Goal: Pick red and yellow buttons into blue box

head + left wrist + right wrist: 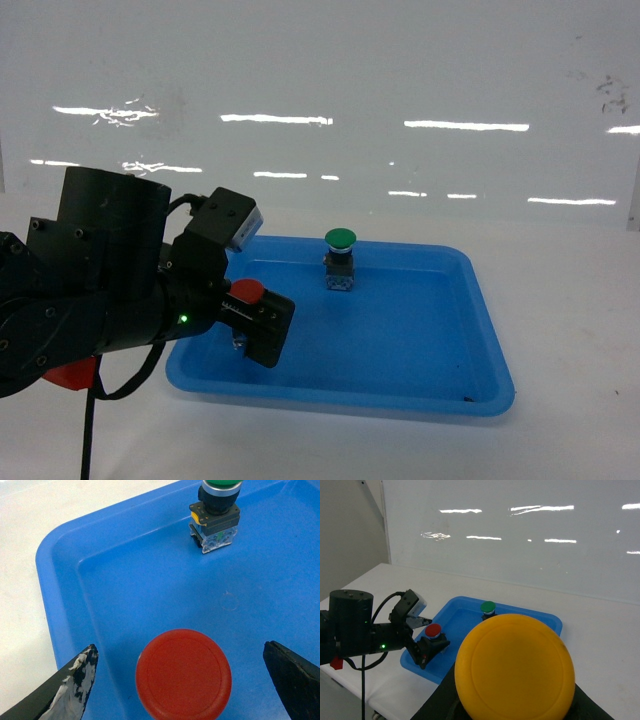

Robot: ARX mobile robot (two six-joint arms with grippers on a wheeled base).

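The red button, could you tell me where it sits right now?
The red button stands in the shallow blue tray, left side in the head view, between the left gripper's open fingers.

The red button's [183,675] base is hidden under its own cap; the green button's [220,484] cap is cut off at the frame's top. The yellow button [515,667] is in the right hand.
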